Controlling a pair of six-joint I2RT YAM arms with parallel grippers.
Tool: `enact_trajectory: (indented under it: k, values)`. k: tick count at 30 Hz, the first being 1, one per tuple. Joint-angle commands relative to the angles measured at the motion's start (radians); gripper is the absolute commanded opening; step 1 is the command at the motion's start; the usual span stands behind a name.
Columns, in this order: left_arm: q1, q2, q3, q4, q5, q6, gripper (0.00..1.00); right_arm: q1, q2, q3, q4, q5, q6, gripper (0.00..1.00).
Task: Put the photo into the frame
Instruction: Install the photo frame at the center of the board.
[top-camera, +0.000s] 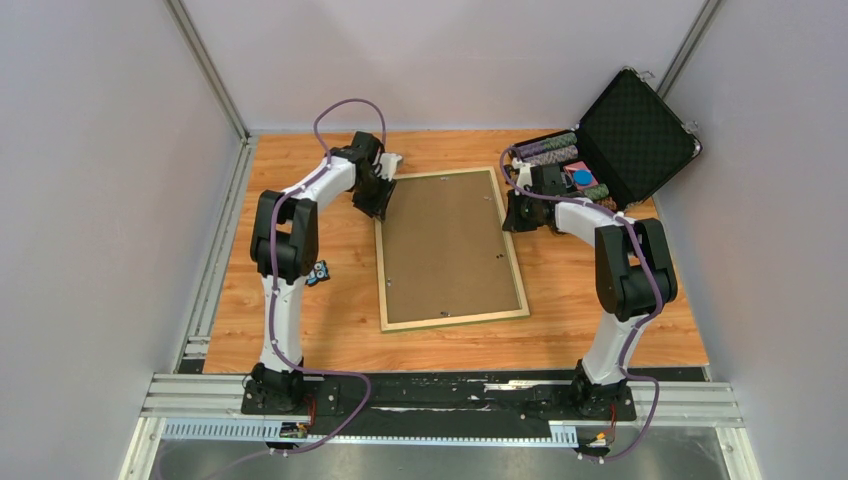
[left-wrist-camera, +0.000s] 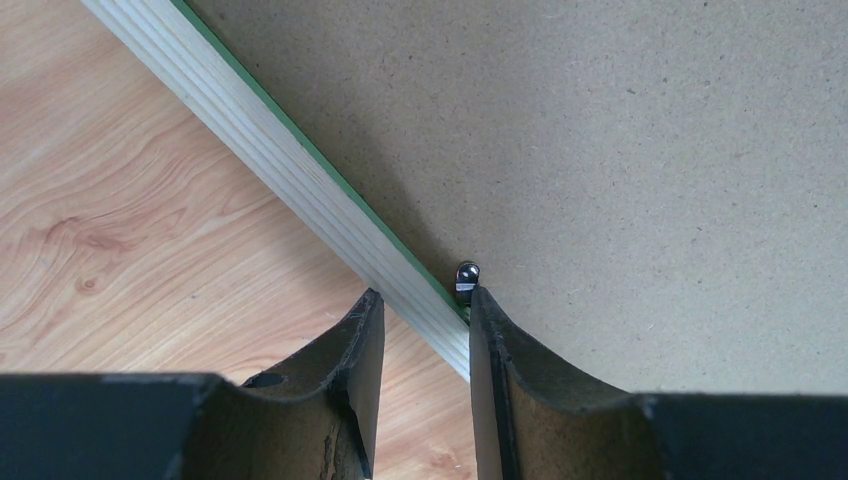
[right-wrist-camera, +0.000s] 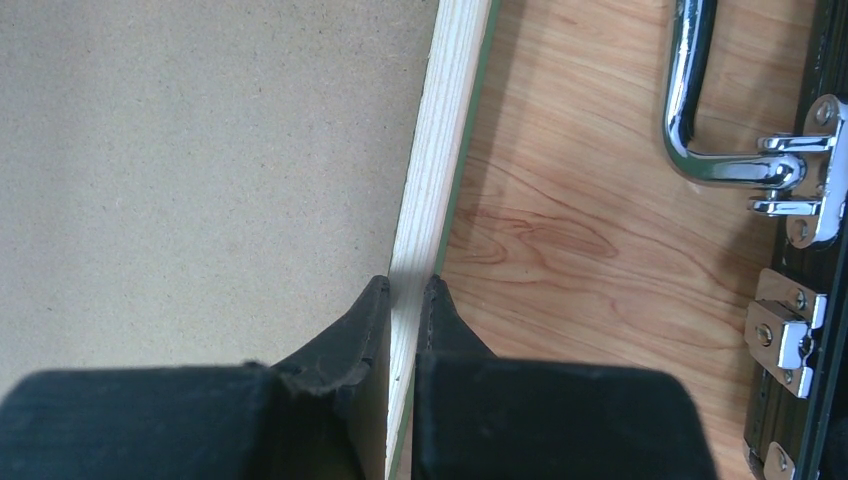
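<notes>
From above, the left arm reaches forward and bends inward, so the left gripper (top-camera: 378, 200) sits at the far left corner of the frame (top-camera: 452, 321). The right arm also reaches forward and bends inward, and the right gripper (top-camera: 520, 212) is on the frame's right rail near its far end. The frame lies flat in the middle of the table (top-camera: 330, 330), pale back upward, with a brown backing board (top-camera: 445, 245) filling it. Whether the photo lies beneath cannot be told. An open black case (top-camera: 630, 135) stands just beyond the right rail, while the left side and near edge have bare wood around them.

At the left wrist, the left gripper (left-wrist-camera: 425, 300) is partly open and straddles the rail (left-wrist-camera: 290, 160). One finger is over the table (left-wrist-camera: 130, 250). The other is on the board (left-wrist-camera: 620, 150), right beside a small metal tab (left-wrist-camera: 466, 280). It grips the rail.

At the right wrist, the right gripper (right-wrist-camera: 405, 290) is pinched closed on the rail (right-wrist-camera: 445, 120), with the board (right-wrist-camera: 200, 150) on one side. On the other, a strip of bare table (right-wrist-camera: 560, 230) separates it from the case's chrome handle (right-wrist-camera: 685, 90).
</notes>
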Motion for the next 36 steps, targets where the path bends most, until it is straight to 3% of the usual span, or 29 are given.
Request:
enact_trajectory:
  k: [1, 3, 8, 11, 17, 25, 30, 36]
  values:
    - [-0.016, -0.007, -0.035, 0.026, -0.079, 0.128, 0.16, 0.007, -0.004, 0.012, -0.058, 0.005, -0.059, 0.00]
    - [-0.022, -0.019, -0.053, 0.055, -0.094, 0.142, 0.20, 0.008, -0.002, 0.012, -0.058, 0.005, -0.060, 0.00]
    - [-0.033, -0.035, -0.076, 0.099, -0.106, 0.148, 0.47, 0.007, 0.004, 0.016, -0.061, 0.003, -0.060, 0.00]
    - [-0.043, -0.041, -0.091, 0.129, -0.119, 0.156, 0.51, 0.007, 0.007, 0.017, -0.062, 0.003, -0.061, 0.00]
    - [-0.060, -0.044, -0.120, 0.170, -0.154, 0.184, 0.44, 0.008, 0.011, 0.016, -0.064, 0.000, -0.060, 0.00]
    - [-0.065, -0.060, -0.148, 0.187, -0.167, 0.235, 0.25, 0.007, 0.021, 0.022, -0.068, 0.000, -0.063, 0.00]
    - [-0.067, -0.074, -0.167, 0.194, -0.159, 0.266, 0.24, 0.007, 0.021, 0.022, -0.069, 0.003, -0.066, 0.00]
    - [-0.066, -0.110, -0.167, 0.195, -0.145, 0.235, 0.63, 0.008, 0.015, 0.022, -0.070, 0.002, -0.064, 0.00]
